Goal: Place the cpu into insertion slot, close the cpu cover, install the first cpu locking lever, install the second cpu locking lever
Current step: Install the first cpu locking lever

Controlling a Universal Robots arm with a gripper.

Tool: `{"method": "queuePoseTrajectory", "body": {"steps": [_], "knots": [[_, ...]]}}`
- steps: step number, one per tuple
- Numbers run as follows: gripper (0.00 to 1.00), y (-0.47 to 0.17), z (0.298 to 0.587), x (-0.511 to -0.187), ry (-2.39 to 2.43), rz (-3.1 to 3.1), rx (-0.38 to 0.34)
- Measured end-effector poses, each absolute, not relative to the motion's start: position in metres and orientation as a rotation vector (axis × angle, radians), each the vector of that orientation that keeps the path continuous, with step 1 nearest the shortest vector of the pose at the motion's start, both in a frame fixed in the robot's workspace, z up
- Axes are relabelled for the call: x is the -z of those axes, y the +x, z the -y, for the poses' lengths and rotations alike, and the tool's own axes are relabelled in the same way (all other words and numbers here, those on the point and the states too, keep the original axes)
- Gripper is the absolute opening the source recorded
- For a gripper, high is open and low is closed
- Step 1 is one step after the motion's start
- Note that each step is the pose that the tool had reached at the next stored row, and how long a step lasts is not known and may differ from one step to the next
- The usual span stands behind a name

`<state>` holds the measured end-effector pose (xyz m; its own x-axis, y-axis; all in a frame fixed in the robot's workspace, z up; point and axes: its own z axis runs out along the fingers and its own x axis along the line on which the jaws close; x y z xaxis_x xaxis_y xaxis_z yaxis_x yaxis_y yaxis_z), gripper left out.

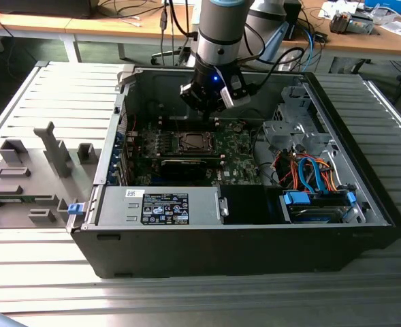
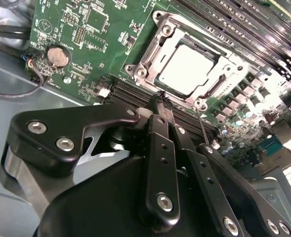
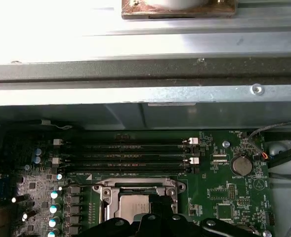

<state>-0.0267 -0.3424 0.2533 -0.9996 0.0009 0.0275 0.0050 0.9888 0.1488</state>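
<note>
So the cpu [image 2: 187,71] is already sitting in the insertion slot [image 2: 144,63], silver top facing up, and the cpu cover [image 2: 223,74] looks to be lying flat around it, framing the chip through its cut-out. That's my read from the second wrist view anyway. In the first wrist view the same socket sits just below the row of memory slots [image 3: 125,155] on the green motherboard [image 3: 219,192].

The gripper [image 2: 161,96] hangs inside the open PC case [image 1: 363,197], right over the socket area. The fingers [image 2: 160,148] are pressed together with no real gap between the tips, and I can't see anything pinched in them, so I'd call it closed and empty.

The bit that matters: the fingertips point at the edge of the socket frame nearest the camera, close to the corner where a thin wire-like rod [image 2: 202,123] runs out from the frame. I'd guess that's one of the locking levers, but I can't say if it's latched. The chip lies just beyond the tips, and whether the tips are touching the frame is hard to call.

The coin battery [image 2: 57,56] sits well off to the side.
</note>
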Motion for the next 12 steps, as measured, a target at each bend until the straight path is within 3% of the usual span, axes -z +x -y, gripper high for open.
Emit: {"method": "queuePoseTrajectory", "body": {"steps": [8,12], "knots": [[0.11,-0.0267,0.3424,-0.2533,0.026,3.111,0.097],[0.11,-0.0267,0.3424,-0.2533,0.045,3.111,0.065]]}}
